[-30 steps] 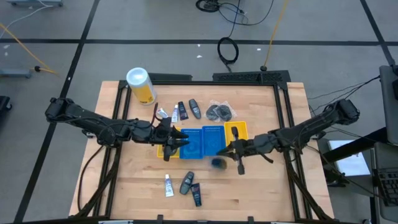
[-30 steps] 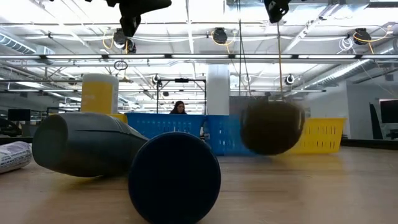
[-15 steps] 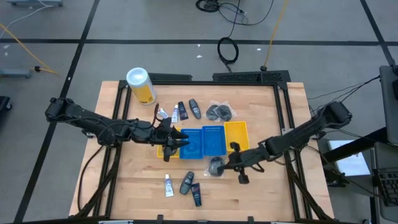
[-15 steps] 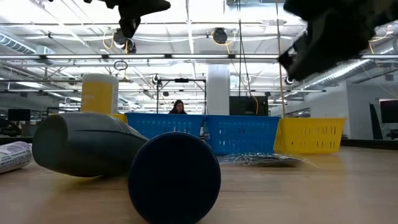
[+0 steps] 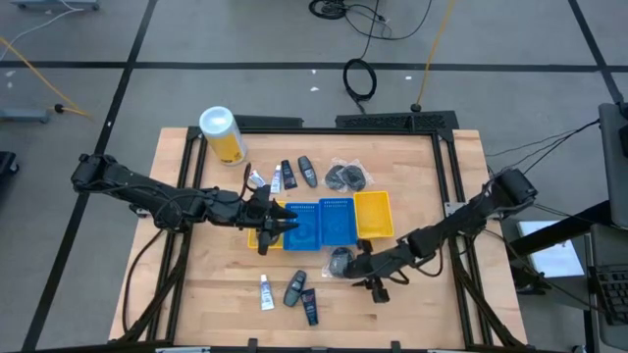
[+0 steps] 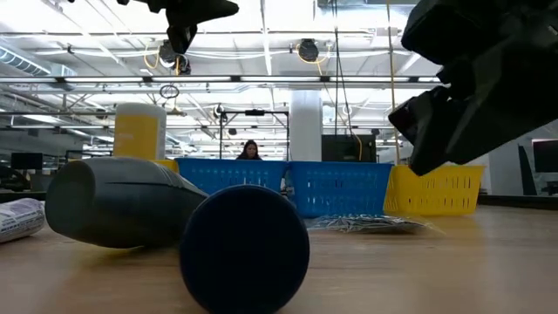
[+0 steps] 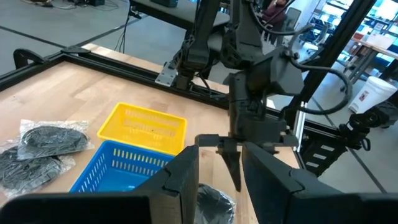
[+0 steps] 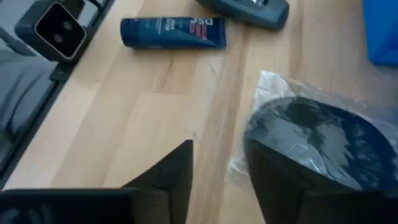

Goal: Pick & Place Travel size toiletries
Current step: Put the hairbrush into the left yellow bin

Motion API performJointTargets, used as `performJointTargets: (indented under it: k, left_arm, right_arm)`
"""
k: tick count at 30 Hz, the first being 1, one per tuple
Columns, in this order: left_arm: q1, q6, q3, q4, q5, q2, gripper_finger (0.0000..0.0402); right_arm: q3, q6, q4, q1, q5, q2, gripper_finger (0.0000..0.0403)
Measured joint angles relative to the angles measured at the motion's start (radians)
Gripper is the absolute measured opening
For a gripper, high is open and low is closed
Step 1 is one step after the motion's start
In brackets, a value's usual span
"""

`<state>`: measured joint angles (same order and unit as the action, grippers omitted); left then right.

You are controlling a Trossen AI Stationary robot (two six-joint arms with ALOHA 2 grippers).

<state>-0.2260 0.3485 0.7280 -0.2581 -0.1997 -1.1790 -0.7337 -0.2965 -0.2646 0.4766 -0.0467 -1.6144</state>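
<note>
Low view: nearest the lens lies a dark navy mini bottle (image 6: 244, 249) end-on, with a dark grey oval piece (image 6: 118, 202) just beside it and a white tube (image 6: 19, 218) at the edge. Beyond them a clear packet with dark round contents (image 6: 366, 223) lies flat on the wooden table (image 6: 436, 270), in front of the blue bins (image 6: 292, 185) and the yellow bin (image 6: 440, 187).

From above, these 3 small items sit together near the table's front edge: white tube (image 5: 265, 290), oval piece (image 5: 294, 289), navy bottle (image 5: 310, 306). The packet (image 5: 340, 261) lies just in front of the blue bins (image 5: 319, 224), and the right gripper (image 5: 355, 268) is right beside it. In the right wrist view its fingers (image 8: 161, 177) stand parted, 1 of them over the packet's (image 8: 311, 134) edge, holding nothing.

The left gripper (image 5: 278, 224) hangs over the blue bins' left part; its fingers (image 7: 180, 180) stand slightly apart, and nothing is held.

Farther back lie more toiletries (image 5: 294, 175), 2 more clear packets (image 5: 345, 176) and the yellow canister (image 5: 222, 134).
</note>
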Motion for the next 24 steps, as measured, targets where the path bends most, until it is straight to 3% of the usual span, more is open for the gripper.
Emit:
performJointTargets:
  k: [6, 18, 24]
  left_arm:
    - [0.0, 0.0, 0.0, 0.002, 0.0, 0.0, 0.012]
    - [0.0, -0.006, 0.0, 0.01, 0.0, 0.0, 0.012]
    - [0.0, -0.006, 0.0, 0.017, 0.0, 0.0, 0.012]
  right_arm:
    - [0.001, 0.009, -0.038, 0.014, -0.02, -0.057, 0.0174]
    - [-0.008, 0.138, -0.065, 0.072, -0.214, -0.09, 0.017]
    - [-0.027, 0.147, -0.09, 0.072, -0.214, -0.153, 0.0169]
